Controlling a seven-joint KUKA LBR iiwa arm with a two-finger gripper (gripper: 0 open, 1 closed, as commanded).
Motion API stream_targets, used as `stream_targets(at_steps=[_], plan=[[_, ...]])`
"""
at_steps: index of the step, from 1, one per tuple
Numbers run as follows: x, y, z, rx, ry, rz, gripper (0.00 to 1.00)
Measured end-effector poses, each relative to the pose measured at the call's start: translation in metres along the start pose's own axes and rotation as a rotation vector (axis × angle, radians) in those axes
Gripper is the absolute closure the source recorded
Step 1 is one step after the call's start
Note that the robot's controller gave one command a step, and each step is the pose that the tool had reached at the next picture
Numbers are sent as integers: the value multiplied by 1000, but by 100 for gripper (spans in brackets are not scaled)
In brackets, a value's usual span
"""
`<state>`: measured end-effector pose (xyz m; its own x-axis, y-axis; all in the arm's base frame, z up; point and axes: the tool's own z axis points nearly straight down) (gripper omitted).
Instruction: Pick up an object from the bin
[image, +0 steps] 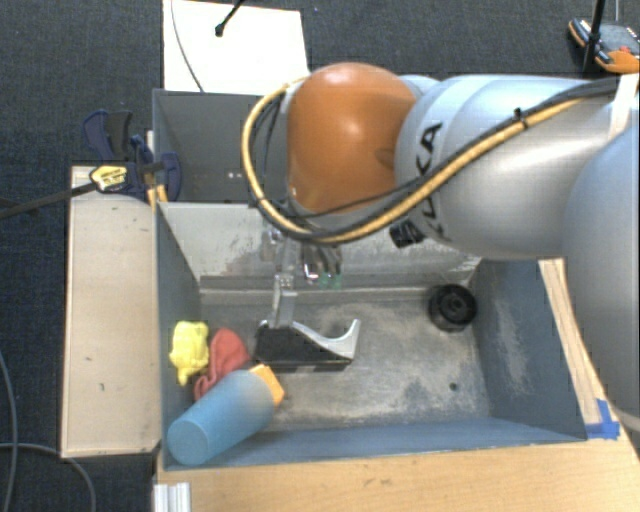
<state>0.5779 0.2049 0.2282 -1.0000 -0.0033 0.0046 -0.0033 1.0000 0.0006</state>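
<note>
Partly legible black letters (425, 150), ending in "KA", printed on the silver arm (520, 185) just beside its orange cover (345, 130).

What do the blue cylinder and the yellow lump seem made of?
The blue cylinder: probably plastic or foam, matte, evenly coloured, no glare. The yellow lump: likely soft rubber or cloth, judging by its crumpled, irregular outline.

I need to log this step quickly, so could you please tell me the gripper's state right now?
Gripper: cannot be told; it hangs over the black block.
</note>
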Motion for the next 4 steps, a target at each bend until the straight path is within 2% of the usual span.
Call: stream_targets(at_steps=[1,2,3,4], plan=[[0,-1,-3,0,-3,2,0],[5,15,6,0,-8,-30,0],[3,-12,64,-3,-12,-52,0],[11,-37,106,0,-6,-230,0]])
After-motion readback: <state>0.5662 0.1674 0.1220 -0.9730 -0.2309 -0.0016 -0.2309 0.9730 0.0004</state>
